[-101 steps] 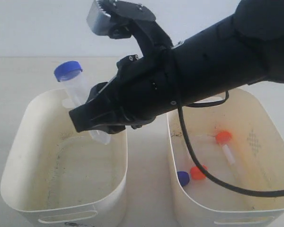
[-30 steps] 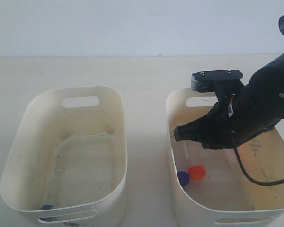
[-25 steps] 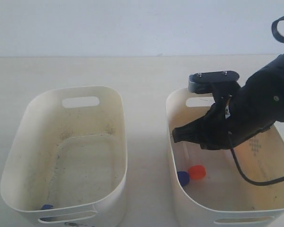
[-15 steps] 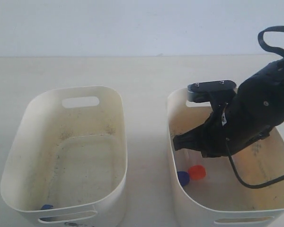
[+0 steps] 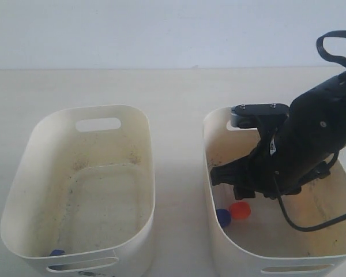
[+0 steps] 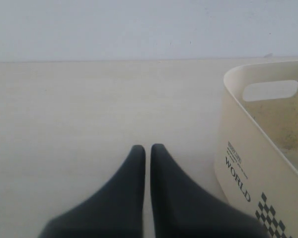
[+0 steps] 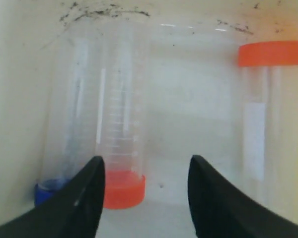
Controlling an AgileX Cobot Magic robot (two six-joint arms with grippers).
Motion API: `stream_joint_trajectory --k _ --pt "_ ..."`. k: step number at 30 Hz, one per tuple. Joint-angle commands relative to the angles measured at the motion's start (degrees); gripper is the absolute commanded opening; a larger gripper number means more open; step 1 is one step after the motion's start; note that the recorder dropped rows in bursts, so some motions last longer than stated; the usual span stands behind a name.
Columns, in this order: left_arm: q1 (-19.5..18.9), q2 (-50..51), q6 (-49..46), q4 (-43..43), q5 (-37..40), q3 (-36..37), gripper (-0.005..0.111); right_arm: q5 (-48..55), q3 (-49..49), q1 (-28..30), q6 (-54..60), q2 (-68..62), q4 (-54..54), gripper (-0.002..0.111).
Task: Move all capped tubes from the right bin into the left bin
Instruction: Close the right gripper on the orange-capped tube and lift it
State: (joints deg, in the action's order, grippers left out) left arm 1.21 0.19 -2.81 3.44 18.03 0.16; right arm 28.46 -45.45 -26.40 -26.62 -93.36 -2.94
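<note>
The right bin (image 5: 212, 151) holds three capped tubes. In the right wrist view, a blue-capped tube (image 7: 64, 124) and an orange-capped tube (image 7: 121, 144) lie side by side along one wall. Another orange-capped tube (image 7: 260, 134) lies apart from them. My right gripper (image 7: 146, 159) is open and low inside this bin, with one finger next to the nearer orange cap (image 5: 240, 210). Nothing is between its fingers. A blue cap (image 5: 56, 253) shows at the near end of the left bin (image 5: 23, 173). My left gripper (image 6: 147, 147) is shut and empty over the table beside the left bin (image 6: 238, 148).
The two cream bins stand side by side on a pale table (image 5: 173, 92), with a narrow gap between them. The right arm's black cable (image 5: 334, 43) loops above the right bin. A white wall stands behind the table.
My right gripper, which held a blue-capped tube over the left bin earlier, has sunk lower into the right bin. Its jaws are now a little wider open. The left bin now shows a blue cap.
</note>
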Motion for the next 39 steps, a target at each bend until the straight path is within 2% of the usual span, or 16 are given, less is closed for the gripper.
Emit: stream_joint_trajectory --k 1,4,9,17,25,28,32,33,39 --pt "-0.1 -0.2 -0.3 0.6 -0.4 -0.2 0.004 -0.1 0.2 0.1 0.1 0.1 -0.2 0.047" --pt "-0.1 -0.2 -0.3 0.6 -0.4 -0.2 0.004 -0.2 0.2 0.1 0.2 0.1 0.5 0.049" --pt "-0.1 -0.2 -0.3 0.6 -0.4 -0.2 0.004 -0.1 0.2 0.1 0.2 0.1 0.9 0.066" --pt "-0.1 -0.2 -0.3 0.6 -0.4 -0.2 0.004 -0.2 0.2 0.1 0.2 -0.1 0.9 0.066" --pt "-0.1 -0.2 -0.3 0.6 -0.4 -0.2 0.004 -3.3 0.2 0.1 1.1 -6.2 0.9 0.066" --pt "-0.1 -0.2 -0.3 0.6 -0.4 -0.2 0.004 -3.4 0.2 0.1 0.8 -7.1 0.9 0.053" --pt "-0.1 -0.2 -0.3 0.6 -0.4 -0.2 0.004 -3.4 0.2 0.1 0.0 -7.0 0.9 0.008" --pt "-0.1 -0.2 -0.3 0.6 -0.4 -0.2 0.004 -3.3 0.2 0.1 0.1 -6.6 0.9 0.000" --pt "-0.1 -0.2 -0.3 0.6 -0.4 -0.2 0.004 5.9 -3.4 0.1 0.6 -0.5 0.9 0.000"
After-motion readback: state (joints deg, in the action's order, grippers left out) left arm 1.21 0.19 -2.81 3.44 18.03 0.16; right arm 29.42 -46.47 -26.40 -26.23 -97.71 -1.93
